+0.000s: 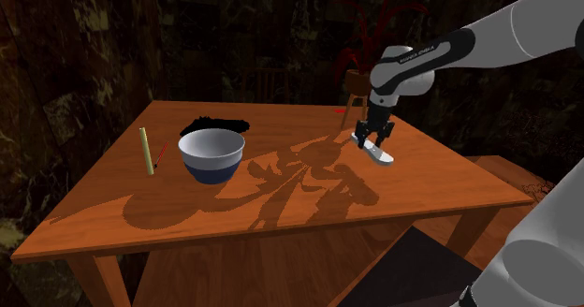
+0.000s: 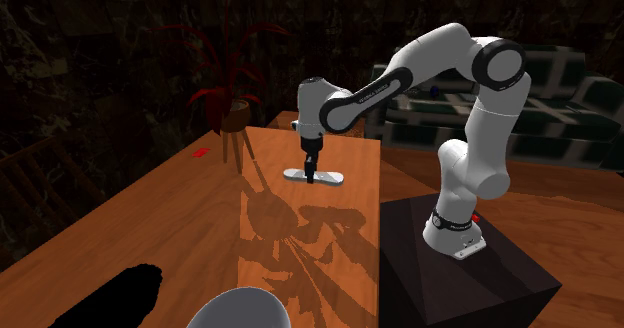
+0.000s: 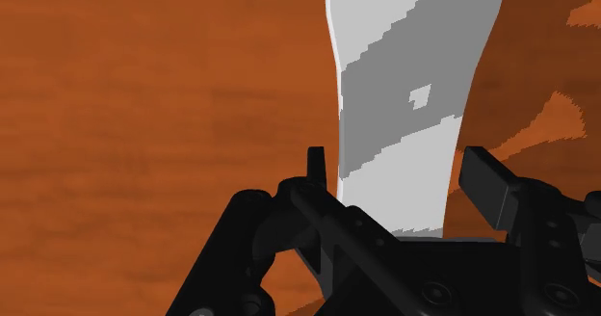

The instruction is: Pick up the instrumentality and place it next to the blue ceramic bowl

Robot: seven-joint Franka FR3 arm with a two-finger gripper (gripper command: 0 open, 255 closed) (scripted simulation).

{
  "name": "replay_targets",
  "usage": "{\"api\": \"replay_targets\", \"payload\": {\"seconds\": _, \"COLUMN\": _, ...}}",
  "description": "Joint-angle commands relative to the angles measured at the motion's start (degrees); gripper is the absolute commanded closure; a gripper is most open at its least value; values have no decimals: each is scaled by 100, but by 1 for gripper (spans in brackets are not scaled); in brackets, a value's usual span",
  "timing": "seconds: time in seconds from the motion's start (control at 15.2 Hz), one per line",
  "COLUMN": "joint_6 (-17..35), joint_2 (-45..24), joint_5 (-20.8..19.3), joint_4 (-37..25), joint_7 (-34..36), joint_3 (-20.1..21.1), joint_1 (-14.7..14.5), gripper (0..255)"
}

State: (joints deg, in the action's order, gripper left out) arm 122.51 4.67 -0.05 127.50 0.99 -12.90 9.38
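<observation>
On the worktop (image 1: 281, 230), a bowl (image 1: 211, 155) sits toward the shoulder view's left. A thin stick (image 1: 146, 151) lies near the bowl's left. Well apart to the bowl's right lies a flat tool (image 1: 378, 153), with the gripper (image 1: 372, 138) directly over it. Behind and right of the bowl, on the worktop, stands a potted plant (image 1: 360, 66).

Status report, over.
Gripper open, straddling flat white tool on wooden table, not clasping. Blue-and-white bowl across the table. Only shadows between them.
</observation>
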Motion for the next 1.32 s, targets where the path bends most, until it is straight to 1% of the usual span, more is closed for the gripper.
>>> {"api": "replay_targets", "payload": {"seconds": 0.0, "joint_6": -160, "joint_2": 63, "joint_5": -15, "joint_4": -98, "joint_7": 10, "joint_3": 3, "joint_1": 1, "gripper": 255}}
{"api": "replay_targets", "payload": {"seconds": 1.25, "joint_6": -1619, "joint_2": 437, "joint_5": -92, "joint_4": -1191, "joint_7": 91, "joint_3": 46, "joint_1": -10, "gripper": 255}}
